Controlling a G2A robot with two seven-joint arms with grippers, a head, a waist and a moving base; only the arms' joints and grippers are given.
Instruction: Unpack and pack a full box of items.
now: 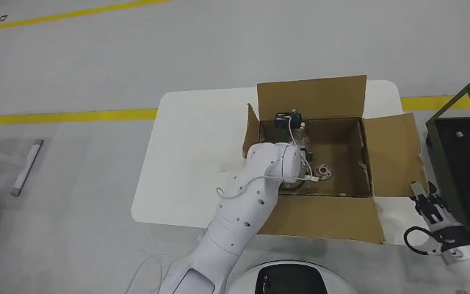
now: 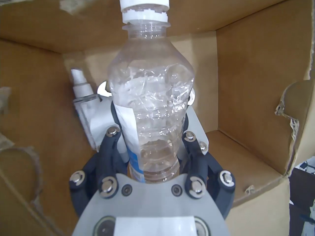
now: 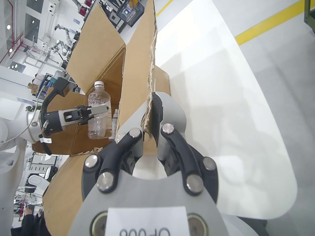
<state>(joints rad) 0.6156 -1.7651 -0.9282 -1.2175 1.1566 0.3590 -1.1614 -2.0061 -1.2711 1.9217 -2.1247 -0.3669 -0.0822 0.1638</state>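
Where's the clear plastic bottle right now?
Left wrist view: clear plastic bottle with a white cap, held by the left gripper inside the open brown cardboard box, small white spray bottle just beside it.

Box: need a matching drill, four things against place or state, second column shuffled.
Things:
1 bottle
2 spray bottle
3 right gripper
4 table

Place or state:
A under the box
B closed on a flap
C held in the left gripper
D loose in the box, beside the held item

Pairs: 1-C, 2-D, 3-B, 4-A
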